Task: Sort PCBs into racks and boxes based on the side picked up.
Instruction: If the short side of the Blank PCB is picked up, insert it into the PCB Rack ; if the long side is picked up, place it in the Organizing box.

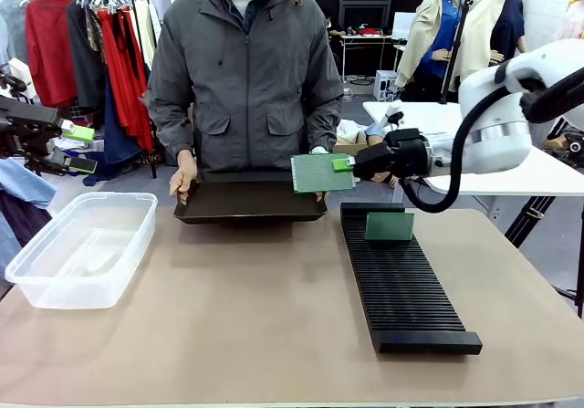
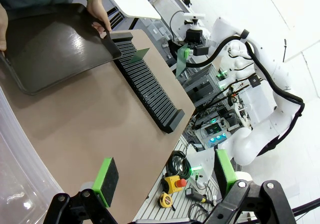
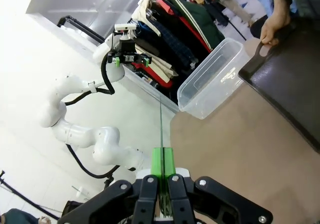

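Note:
My right gripper (image 1: 343, 163) is shut on a green PCB (image 1: 322, 172), holding it upright in the air above the right end of the black tray (image 1: 248, 204) and beyond the rack's far end. In the right wrist view that PCB (image 3: 161, 129) shows edge-on between the shut pads. Another PCB (image 1: 390, 226) stands in a far slot of the long black rack (image 1: 404, 285). The clear box (image 1: 82, 246) sits at the table's left. My left gripper (image 1: 80, 148) hangs open off the table's left side, its pads (image 2: 106, 180) wide apart with nothing between them.
A person in a grey jacket stands at the far side, both hands (image 1: 183, 176) on the handles of the shallow black tray. A clothes rail (image 1: 82, 25) stands behind at the left. A white table (image 1: 511, 166) lies behind my right arm.

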`<state>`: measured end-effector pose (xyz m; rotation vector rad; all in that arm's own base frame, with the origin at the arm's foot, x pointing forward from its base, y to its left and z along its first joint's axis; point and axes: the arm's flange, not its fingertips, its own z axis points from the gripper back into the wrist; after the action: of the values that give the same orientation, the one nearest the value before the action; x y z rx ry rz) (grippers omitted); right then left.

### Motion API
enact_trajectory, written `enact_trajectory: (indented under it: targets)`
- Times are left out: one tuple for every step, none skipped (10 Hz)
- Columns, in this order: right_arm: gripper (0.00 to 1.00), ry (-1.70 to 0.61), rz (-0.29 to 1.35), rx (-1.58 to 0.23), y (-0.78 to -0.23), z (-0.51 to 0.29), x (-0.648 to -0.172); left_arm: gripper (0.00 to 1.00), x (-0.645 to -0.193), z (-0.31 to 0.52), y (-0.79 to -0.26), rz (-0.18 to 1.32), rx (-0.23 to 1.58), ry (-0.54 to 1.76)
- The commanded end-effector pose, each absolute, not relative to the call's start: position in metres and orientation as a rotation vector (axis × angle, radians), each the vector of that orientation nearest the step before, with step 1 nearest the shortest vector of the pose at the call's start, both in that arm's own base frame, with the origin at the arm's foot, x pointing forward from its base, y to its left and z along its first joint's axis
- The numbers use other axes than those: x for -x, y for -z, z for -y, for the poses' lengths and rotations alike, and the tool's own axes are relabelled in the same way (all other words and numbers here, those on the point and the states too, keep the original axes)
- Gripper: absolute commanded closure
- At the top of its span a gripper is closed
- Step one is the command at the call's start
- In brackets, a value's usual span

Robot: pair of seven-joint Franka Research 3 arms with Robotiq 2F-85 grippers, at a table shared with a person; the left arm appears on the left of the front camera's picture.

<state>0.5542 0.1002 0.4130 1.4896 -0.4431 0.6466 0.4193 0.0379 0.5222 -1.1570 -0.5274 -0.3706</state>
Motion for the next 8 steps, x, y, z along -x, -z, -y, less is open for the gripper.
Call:
enact_trajectory:
  targets:
    - [1.00,-0.648,0.541,-1.502,-0.410,-0.072,-0.535,0.00,-0.418,-0.038,-0.524,0.520,1.169,0.366]
    - [1.00,-0.657,0.573,-1.494,-0.410,-0.058,-0.530,0.00,-0.418,-0.038,-0.524,0.520,1.169,0.366]
    - [1.00,-0.675,0.594,-1.484,-0.410,-0.046,-0.525,0.00,-0.418,-0.038,-0.524,0.520,1.169,0.366]
    - [1.00,-0.691,0.602,-1.470,-0.409,-0.036,-0.521,0.00,-0.418,-0.038,-0.524,0.520,1.169,0.366]
    - [1.00,-0.706,0.618,-1.465,-0.406,-0.026,-0.518,0.00,-0.418,-0.038,-0.524,0.520,1.169,0.366]
    - [1.00,-0.733,0.606,-1.463,-0.400,-0.017,-0.515,0.00,-0.418,-0.038,-0.524,0.520,1.169,0.366]
    - [1.00,-0.759,0.600,-1.462,-0.394,-0.009,-0.511,0.00,-0.418,-0.038,-0.524,0.520,1.169,0.366]
    - [1.00,-0.789,0.605,-1.433,-0.387,0.000,-0.507,0.00,-0.418,-0.038,-0.524,0.520,1.169,0.366]
